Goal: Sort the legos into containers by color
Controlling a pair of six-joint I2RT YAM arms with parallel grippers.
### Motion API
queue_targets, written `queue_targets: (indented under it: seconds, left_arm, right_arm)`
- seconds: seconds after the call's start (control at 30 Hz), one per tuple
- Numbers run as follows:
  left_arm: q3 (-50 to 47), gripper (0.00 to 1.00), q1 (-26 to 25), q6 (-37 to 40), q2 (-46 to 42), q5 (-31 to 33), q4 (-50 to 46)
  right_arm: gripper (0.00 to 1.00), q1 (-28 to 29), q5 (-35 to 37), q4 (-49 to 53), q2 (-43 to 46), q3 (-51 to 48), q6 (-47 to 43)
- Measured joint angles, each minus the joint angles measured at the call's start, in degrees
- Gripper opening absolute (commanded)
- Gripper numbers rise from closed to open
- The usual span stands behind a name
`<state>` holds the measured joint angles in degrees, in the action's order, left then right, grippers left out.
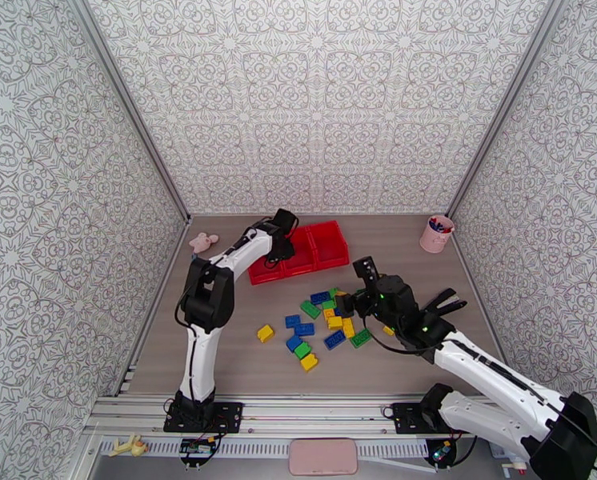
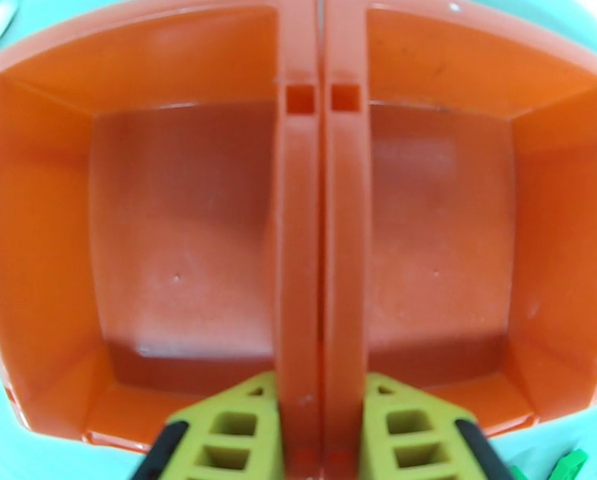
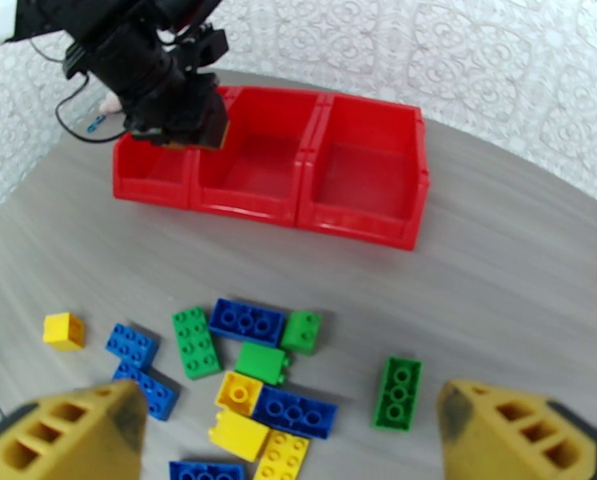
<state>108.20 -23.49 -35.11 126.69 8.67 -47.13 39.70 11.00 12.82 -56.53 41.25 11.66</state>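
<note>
Left wrist view: the left jaws are clamped tight on the red tray (image 2: pixel 322 234). The two yellow fingers (image 2: pixel 234 430) press one to each side of the double wall that parts two of its compartments. Seen from the right wrist, that wall is the one between the tray's left and middle compartments, and the left jaws meet it from above.

The right jaws stand spread as wide as they go, with nothing between them. Their yellow fingertips (image 3: pixel 78 438) frame the bottom corners of the right wrist view and hang above the legos (image 3: pixel 260 362) without touching any.

The legos lie loose on the desk (image 3: pixel 498 258) in a scatter of blue, green and yellow bricks, several of them touching. All of those in view are on the desk on the near side of the tray. A long green brick (image 3: pixel 397 393) lies a little to the right of the cluster. A single yellow brick (image 3: pixel 63 330) sits apart at the left end.

From the top external view, the tray sits at an angle toward the far middle of the desk, with the scatter between it and the arm bases. A pink toy (image 1: pixel 204 242) lies just left of the tray by the wall. A pink cup (image 1: pixel 437 234) stands in the far right corner, well apart from everything else.
</note>
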Motion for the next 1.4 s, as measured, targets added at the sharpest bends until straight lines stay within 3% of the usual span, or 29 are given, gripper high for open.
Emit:
queue_targets:
  seconds: [0.17,0.27,0.4,0.53,0.67,0.9,1.23,1.4]
  left_arm:
    - [2.80,0.07,-0.46,2.32,1.97,-1.20,0.48]
    - [3.23,0.21,-0.87,2.86,2.36,-1.77,1.36]
    - [3.32,0.49,-1.57,2.82,2.45,-3.23,2.86]
    - [0.39,0.66,-2.64,3.26,0.52,-3.52,6.99]
    - [-7.19,0.76,-3.87,4.22,-6.78,-3.45,11.15]
    - [-25.05,0.99,-7.17,7.23,-27.71,-2.03,21.99]
    - [-56.61,1.00,-20.09,14.16,-53.16,0.72,35.80]
    - [-63.91,1.00,-29.03,19.23,-59.19,2.12,41.33]
  right_arm:
    - [1.00,0.00,4.42,3.56,1.01,0.00,5.16]
    - [1.00,0.00,4.94,6.23,0.79,0.11,6.93]
    - [1.00,0.00,5.05,9.25,-0.76,1.51,8.26]
    - [1.00,-0.13,5.09,11.30,-1.60,3.04,9.49]
    - [1.00,-1.14,5.35,12.07,-1.55,3.23,11.06]
    - [1.00,-2.93,5.95,15.17,-1.73,3.23,13.64]
    - [1.00,-9.70,3.13,20.94,-8.04,3.63,16.04]
    - [1.00,-14.25,-1.22,21.88,-16.76,7.23,15.02]
